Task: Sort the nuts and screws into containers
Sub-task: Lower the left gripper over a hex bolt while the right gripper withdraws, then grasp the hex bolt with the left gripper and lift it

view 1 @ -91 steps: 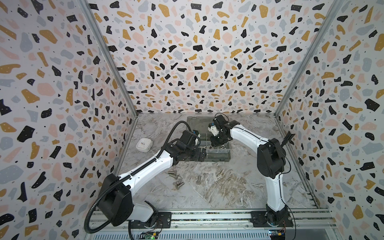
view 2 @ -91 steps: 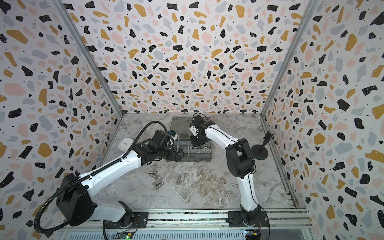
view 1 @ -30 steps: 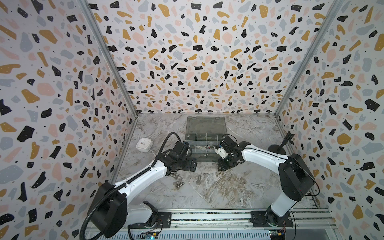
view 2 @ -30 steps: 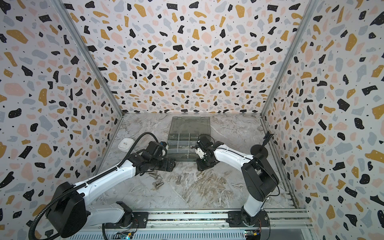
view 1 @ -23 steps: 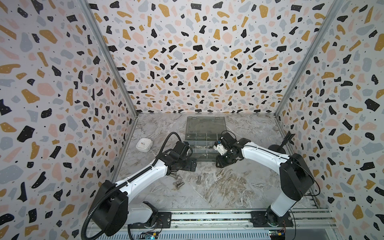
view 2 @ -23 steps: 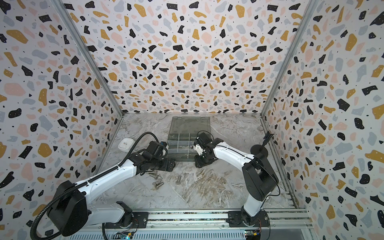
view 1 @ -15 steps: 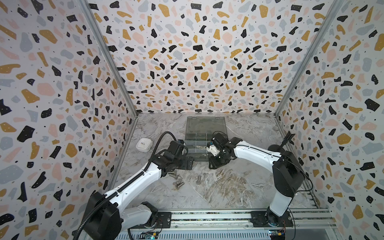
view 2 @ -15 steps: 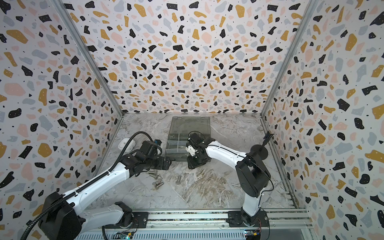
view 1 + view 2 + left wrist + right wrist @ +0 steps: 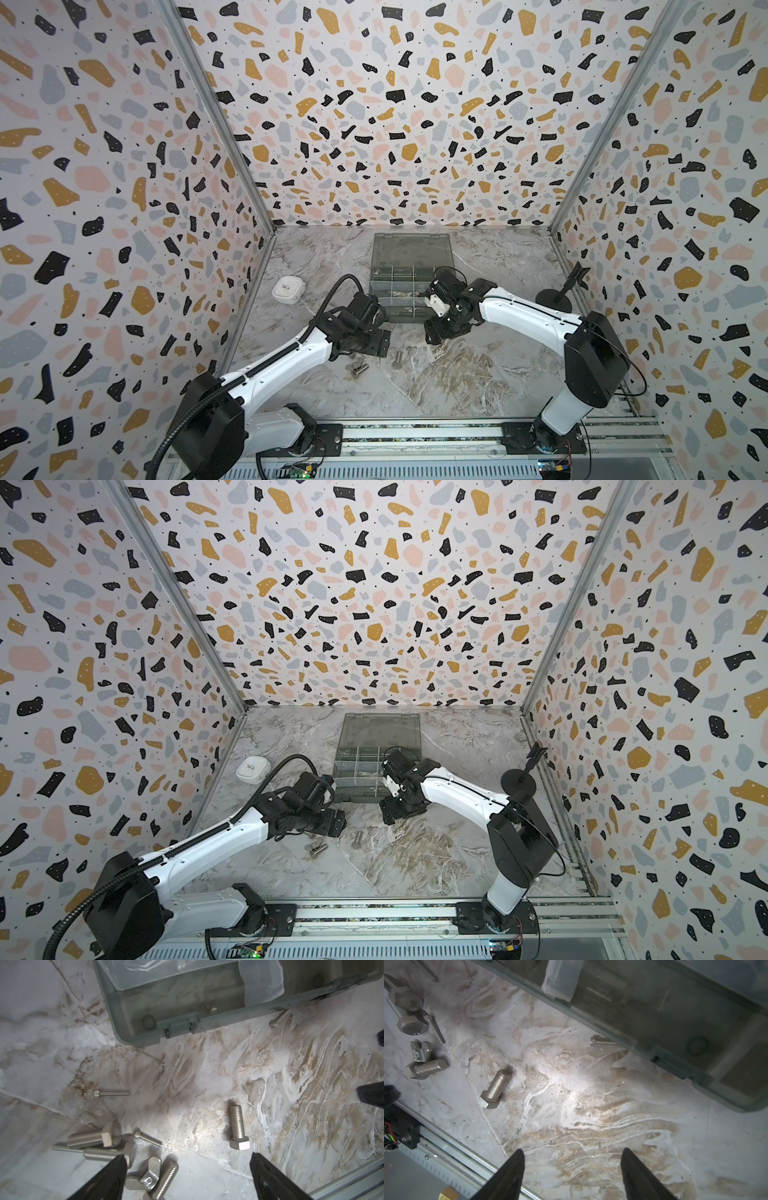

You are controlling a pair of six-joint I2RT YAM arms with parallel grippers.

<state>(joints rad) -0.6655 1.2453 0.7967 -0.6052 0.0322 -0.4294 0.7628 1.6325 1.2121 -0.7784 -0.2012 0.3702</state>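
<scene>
The grey organiser box with its containers (image 9: 402, 286) (image 9: 365, 766) lies open at mid-table. Both grippers hover just in front of it. My left gripper (image 9: 376, 343) (image 9: 188, 1158) is open above a pile of screws (image 9: 99, 1142) and a winged nut (image 9: 145, 1174), holding nothing. One hex screw (image 9: 398, 359) (image 9: 238, 1127) (image 9: 495, 1088) lies alone between the two grippers. My right gripper (image 9: 434, 332) (image 9: 572, 1153) is open over bare table. A thin screw (image 9: 602, 1042) rests against the box's front wall (image 9: 675, 1049).
A white rounded case (image 9: 287, 289) sits to the left of the box. A black stand (image 9: 555, 295) is by the right wall. The box's lid (image 9: 411, 249) lies flat behind it. A metal rail (image 9: 415, 432) runs along the table's front edge.
Both grippers have come away from the box to the table in front of it. The right gripper shifted toward the front and its jaws widened. The left gripper drew back slightly toward the screw pile.
</scene>
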